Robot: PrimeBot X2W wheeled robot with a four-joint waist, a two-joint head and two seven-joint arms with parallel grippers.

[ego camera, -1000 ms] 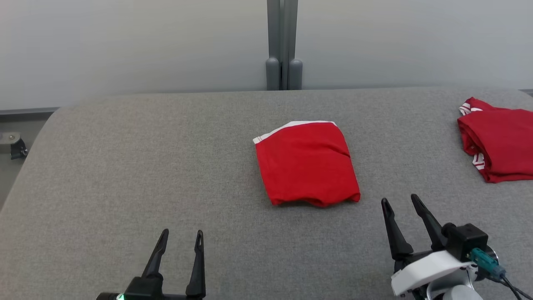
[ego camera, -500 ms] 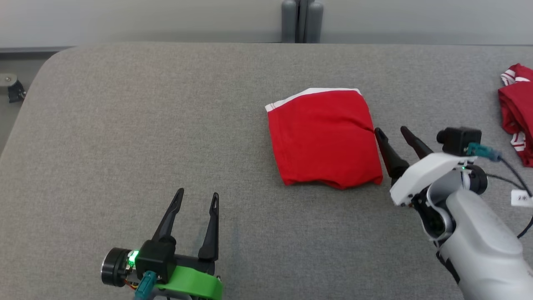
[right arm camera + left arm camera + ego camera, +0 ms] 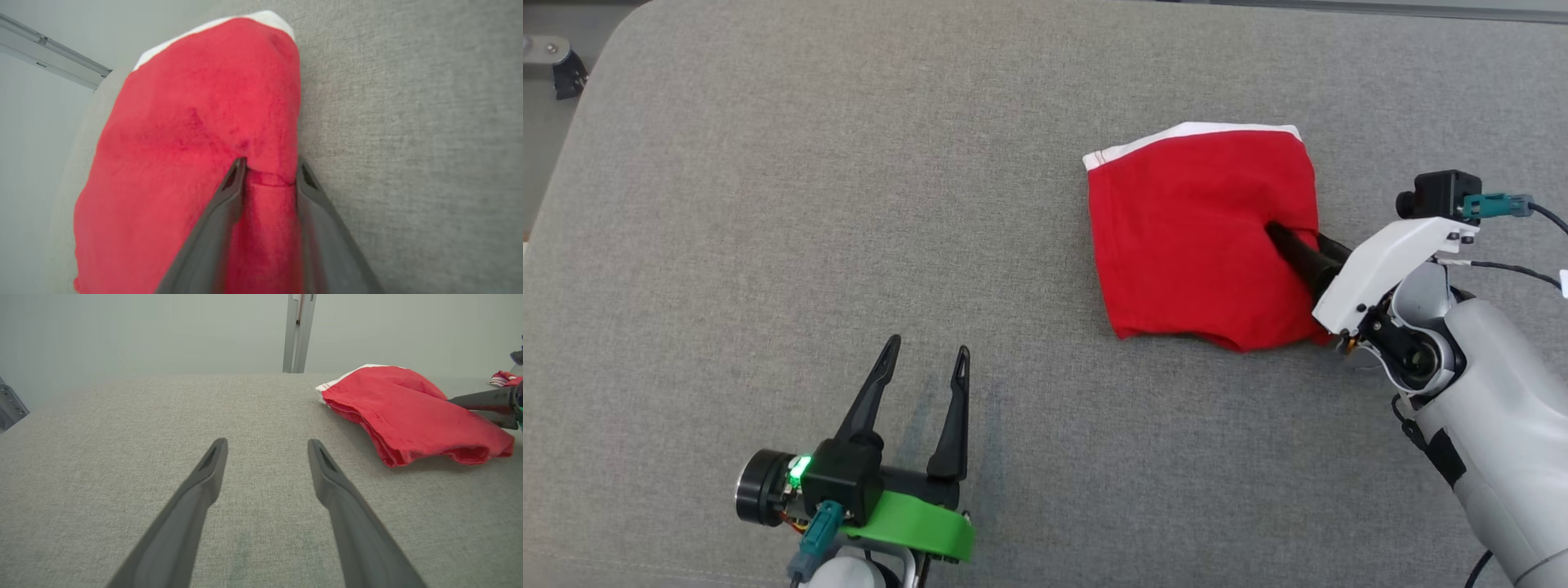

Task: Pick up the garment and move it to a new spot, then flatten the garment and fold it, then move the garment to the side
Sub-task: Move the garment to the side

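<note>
On the far right part of the grey table (image 3: pixel 849 163), the garment (image 3: pixel 1192 237) lies folded into a thick red packet. A white band (image 3: pixel 1192 131) shows along the edge that faces the table's far side. Its edge toward the table's near side is rounded, and the stacked layers show there in the left wrist view.

The right gripper (image 3: pixel 1294 235) comes at it from the table's right side, low and nearly flat to the surface. One dark finger lies on top of the red cloth and presses a dent into it. The other sits at the packet's right edge, partly hidden. Seen from the right wrist, a ridge of red cloth fills the gap between the two fingers, which stand partway apart and touch it on both sides. I cannot tell whether they pinch it firmly. Behind the fingers come a white wrist cover (image 3: pixel 1388 261), a small black camera (image 3: pixel 1441 192) and the pale forearm (image 3: pixel 1503 408).

Toward the table's near edge, left of its middle, the left gripper (image 3: pixel 929 347) hangs with its fingers spread wide, holding nothing, well apart from the garment. A green bracket (image 3: pixel 915 531) sits on its wrist.

At the table's far right, another red cloth (image 3: pixel 504 377) with white stripes lies apart. A grey post (image 3: pixel 298 332) stands behind the table's far edge.
</note>
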